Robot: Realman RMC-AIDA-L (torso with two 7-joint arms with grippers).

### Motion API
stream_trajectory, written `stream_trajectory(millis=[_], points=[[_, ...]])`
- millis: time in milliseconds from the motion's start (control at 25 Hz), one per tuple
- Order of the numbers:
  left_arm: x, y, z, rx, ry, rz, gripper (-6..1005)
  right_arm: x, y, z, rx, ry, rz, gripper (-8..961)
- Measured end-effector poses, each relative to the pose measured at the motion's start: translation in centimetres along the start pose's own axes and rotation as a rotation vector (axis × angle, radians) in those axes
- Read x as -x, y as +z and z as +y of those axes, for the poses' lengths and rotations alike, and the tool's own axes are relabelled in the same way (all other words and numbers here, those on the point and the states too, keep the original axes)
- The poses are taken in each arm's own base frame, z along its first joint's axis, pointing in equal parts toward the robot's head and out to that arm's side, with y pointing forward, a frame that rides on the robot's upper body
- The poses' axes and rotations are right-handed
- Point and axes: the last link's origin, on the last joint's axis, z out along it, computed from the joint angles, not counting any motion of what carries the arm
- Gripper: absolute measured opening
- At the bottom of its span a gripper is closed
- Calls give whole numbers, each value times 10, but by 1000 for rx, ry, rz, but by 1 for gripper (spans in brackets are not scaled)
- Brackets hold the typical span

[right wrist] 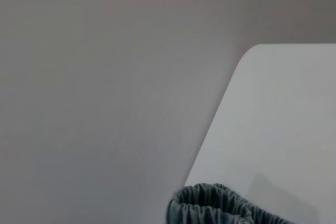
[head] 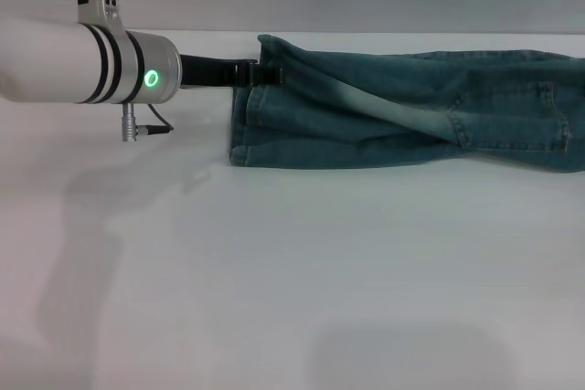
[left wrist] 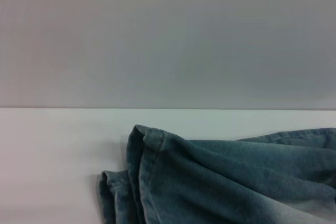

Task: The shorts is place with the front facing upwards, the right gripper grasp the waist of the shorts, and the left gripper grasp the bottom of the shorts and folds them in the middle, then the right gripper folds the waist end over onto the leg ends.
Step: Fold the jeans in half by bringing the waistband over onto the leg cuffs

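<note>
Right now the shorts lie stretched across the far part of the white desk, already doubled lengthwise so one leg sits on top of the other. Their hemmed leg ends point toward the robot's left, and the pocket side runs off the right edge of the head view. The left pincer reaches in level from the left and is closed on the upper layer's hem at its far corner, lifting that edge slightly off the layer below. In the right wrist view the gathered waistband shows, bunched near the desk's rounded corner. I cannot tell what the right pincer is doing.
</note>
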Motion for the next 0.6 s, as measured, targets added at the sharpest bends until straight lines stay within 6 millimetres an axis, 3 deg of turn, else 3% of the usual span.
stream_trajectory(millis=[320,440,600], points=[[-3,0,3,21,25,30,829,-2,-5,6,51,-15,-3,128],[-3,0,5,40,38,52,829,-3,-9,17,124,-28,-5,67],[0,0,4,55,33,72,829,3,-10,39,219,-34,2,61]])
